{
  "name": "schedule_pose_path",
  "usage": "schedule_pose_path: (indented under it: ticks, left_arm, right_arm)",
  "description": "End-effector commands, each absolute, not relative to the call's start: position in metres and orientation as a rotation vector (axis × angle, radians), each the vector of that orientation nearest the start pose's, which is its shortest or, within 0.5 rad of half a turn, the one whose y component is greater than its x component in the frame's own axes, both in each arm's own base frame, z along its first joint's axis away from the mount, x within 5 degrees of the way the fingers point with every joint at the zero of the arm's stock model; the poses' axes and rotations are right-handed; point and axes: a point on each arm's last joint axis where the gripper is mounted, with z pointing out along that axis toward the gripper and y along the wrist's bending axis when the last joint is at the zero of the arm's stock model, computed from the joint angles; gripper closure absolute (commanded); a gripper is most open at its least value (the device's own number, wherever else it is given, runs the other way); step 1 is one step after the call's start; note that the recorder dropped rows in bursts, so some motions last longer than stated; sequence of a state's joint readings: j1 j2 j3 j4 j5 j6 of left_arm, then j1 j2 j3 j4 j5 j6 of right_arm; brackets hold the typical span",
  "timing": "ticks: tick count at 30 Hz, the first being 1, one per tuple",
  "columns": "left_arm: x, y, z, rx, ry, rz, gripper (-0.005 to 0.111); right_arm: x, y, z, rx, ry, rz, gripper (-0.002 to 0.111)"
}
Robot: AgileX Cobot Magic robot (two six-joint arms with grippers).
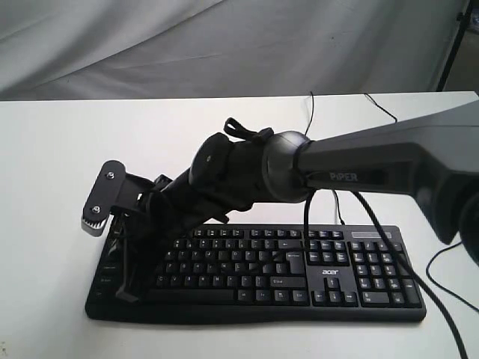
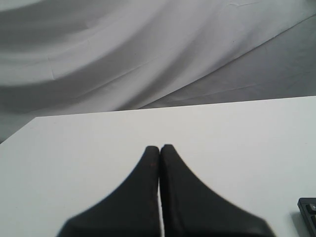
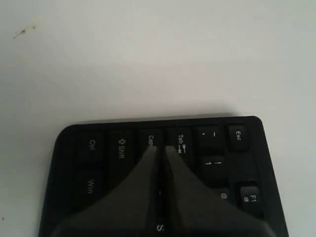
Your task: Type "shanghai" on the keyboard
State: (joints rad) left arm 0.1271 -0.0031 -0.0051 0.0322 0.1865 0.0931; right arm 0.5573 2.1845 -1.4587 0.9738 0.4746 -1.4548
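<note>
One wide black keyboard [image 1: 284, 277], with white legends and an "acer" logo, lies flat on a white table [image 1: 52, 187], directly beneath the right gripper [image 3: 159, 148]. That gripper's two dark fingers are pressed together into a single blunt tip and hold nothing. The tip points down over the end of the keyboard where Esc, Tab, Caps and Shift sit. In the right wrist view it lines up with the seam between the Caps and Tab keys, and an "S" legend shows just under the fingers. Whether the tip touches a key cannot be told. The number pad is at the end far from this gripper.

The keyboard looks like light, stiff plastic that could slide on the smooth table if pushed sideways. It probably calls for no grasp at all, only a short, straight-down press on the middle of one keycap.

A thin black cable [image 1: 310, 112] runs across the table beyond the arm. The left gripper [image 2: 159, 148], also closed and empty, hovers over bare table, with only a corner of the keyboard near it. Grey cloth [image 1: 224, 45] hangs behind.
</note>
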Motion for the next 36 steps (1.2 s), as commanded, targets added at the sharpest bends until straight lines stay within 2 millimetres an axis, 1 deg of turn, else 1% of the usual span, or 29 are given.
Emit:
schedule_pose_path:
  ticks: [1, 9, 17, 23, 32, 36]
  left_arm:
    - [0.056, 0.007, 0.196, -0.006, 1.671, 0.190, 0.106]
    - [0.056, 0.007, 0.196, -0.006, 1.671, 0.190, 0.106]
    - [0.056, 0.007, 0.196, -0.006, 1.671, 0.190, 0.106]
    - [0.056, 0.007, 0.196, -0.006, 1.671, 0.190, 0.106]
    - [0.056, 0.007, 0.196, -0.006, 1.671, 0.190, 0.106]
    - [0.056, 0.007, 0.196, -0.006, 1.671, 0.190, 0.106]
  right_arm:
    - [0.371, 0.273, 0.131, -1.445, 2.000, 0.494, 0.108]
    - [0.371, 0.272, 0.129, -1.485, 1.987, 0.469, 0.108]
    - [0.371, 0.272, 0.129, -1.489, 1.987, 0.466, 0.108]
    - [0.372, 0.272, 0.121, -1.498, 1.994, 0.458, 0.108]
    - [0.371, 0.272, 0.121, -1.503, 1.992, 0.461, 0.108]
    - [0.371, 0.272, 0.118, -1.512, 1.993, 0.460, 0.108]
